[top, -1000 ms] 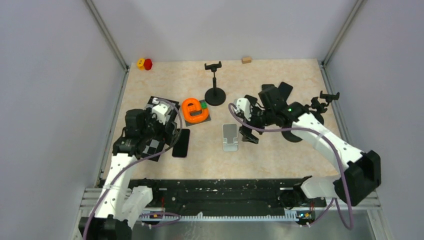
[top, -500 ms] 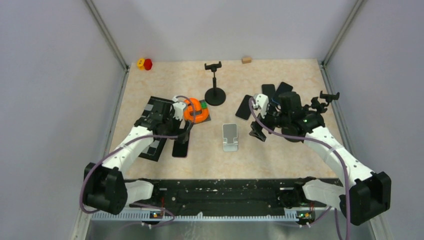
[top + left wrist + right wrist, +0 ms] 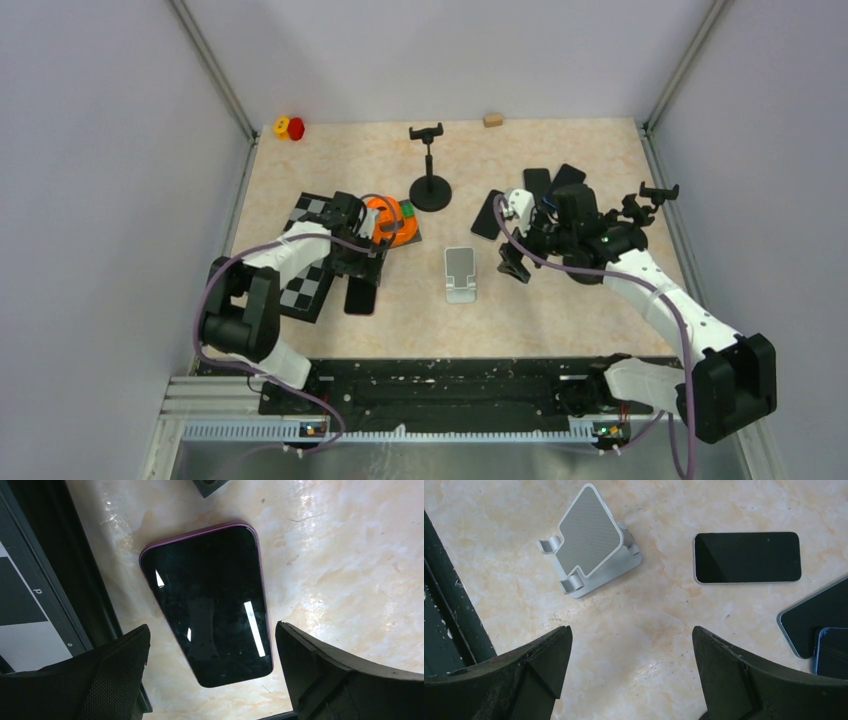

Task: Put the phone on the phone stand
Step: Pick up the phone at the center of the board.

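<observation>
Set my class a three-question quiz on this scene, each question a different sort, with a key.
1. True or false: the purple-edged phone lies flat on the table.
2. What sits on the silver phone stand? A a phone; B nothing; C a block.
3. Fill in: the left jaws above that phone stand ____.
Key: 1 true; 2 B; 3 open.

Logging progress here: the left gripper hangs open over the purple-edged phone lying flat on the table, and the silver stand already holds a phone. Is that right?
Not quite. The silver stand holds nothing; the right wrist view shows its cradle bare. The rest stands: the left gripper hangs open over the purple-edged phone, which lies flat on the table.
</observation>
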Controlling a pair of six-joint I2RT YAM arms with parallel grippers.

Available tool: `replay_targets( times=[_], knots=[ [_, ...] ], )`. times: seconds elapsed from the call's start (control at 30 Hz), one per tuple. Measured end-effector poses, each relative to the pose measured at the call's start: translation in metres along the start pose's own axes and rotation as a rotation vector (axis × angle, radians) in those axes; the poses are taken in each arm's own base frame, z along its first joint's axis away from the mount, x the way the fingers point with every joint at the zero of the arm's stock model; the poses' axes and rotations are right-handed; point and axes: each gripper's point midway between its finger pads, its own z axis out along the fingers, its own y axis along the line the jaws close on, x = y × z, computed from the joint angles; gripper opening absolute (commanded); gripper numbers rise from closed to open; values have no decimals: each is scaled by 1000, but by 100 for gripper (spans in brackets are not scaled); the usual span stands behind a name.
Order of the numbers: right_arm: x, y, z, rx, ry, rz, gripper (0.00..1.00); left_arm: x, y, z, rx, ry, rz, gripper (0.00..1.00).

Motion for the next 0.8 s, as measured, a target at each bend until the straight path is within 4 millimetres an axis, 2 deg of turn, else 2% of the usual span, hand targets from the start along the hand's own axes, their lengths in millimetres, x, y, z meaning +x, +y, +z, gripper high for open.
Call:
replay_targets(
  times=[0.33, 0.6, 0.8],
  knots=[
    [8, -1, 7, -11, 29, 12, 92, 7, 3, 14, -43, 62, -18, 99],
    [10, -3, 9, -9, 38, 12, 92, 7, 1, 17, -71, 73, -5, 99],
    [12, -2, 10, -11, 43, 15, 92, 8, -5, 20, -88, 80, 32, 85]
  ],
)
